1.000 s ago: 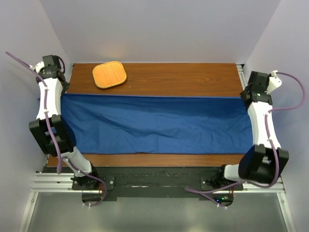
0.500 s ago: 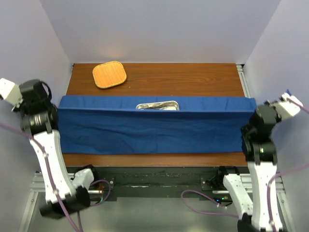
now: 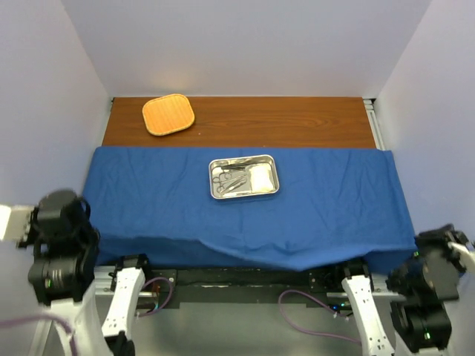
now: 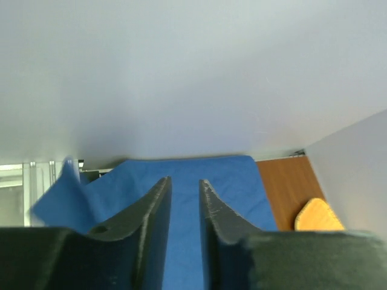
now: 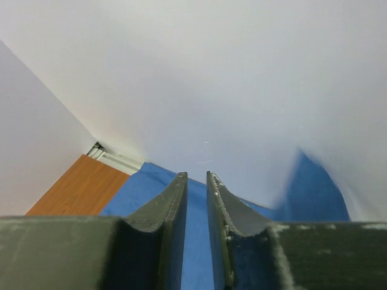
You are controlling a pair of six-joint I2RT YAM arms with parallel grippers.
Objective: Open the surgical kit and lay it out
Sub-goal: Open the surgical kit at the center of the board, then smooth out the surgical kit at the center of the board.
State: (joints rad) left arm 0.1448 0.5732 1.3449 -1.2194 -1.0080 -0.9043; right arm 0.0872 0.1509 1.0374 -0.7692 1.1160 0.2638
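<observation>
Bright, even light; blue cloth (image 5: 314,184) corner blurs in right wrist view.

The blue cloth (image 3: 148,208) lies spread open, its near edge drooping; the shiny steel tray (image 3: 245,196) at its middle holds metal instruments (image 3: 231,180) and white gauze (image 3: 261,178).

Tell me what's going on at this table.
A two-armed robot is laying out a surgical kit. The large blue cloth wrap lies spread across the wooden table, its near edge hanging over the front. A small shiny steel tray sits uncovered mid-cloth, holding slim metal instruments and a white gauze pack. The left gripper and right gripper, at the near corners, show fingers slightly parted, apparently gripping nothing. An orange rounded-square mat lies apart on bare wood.
</observation>
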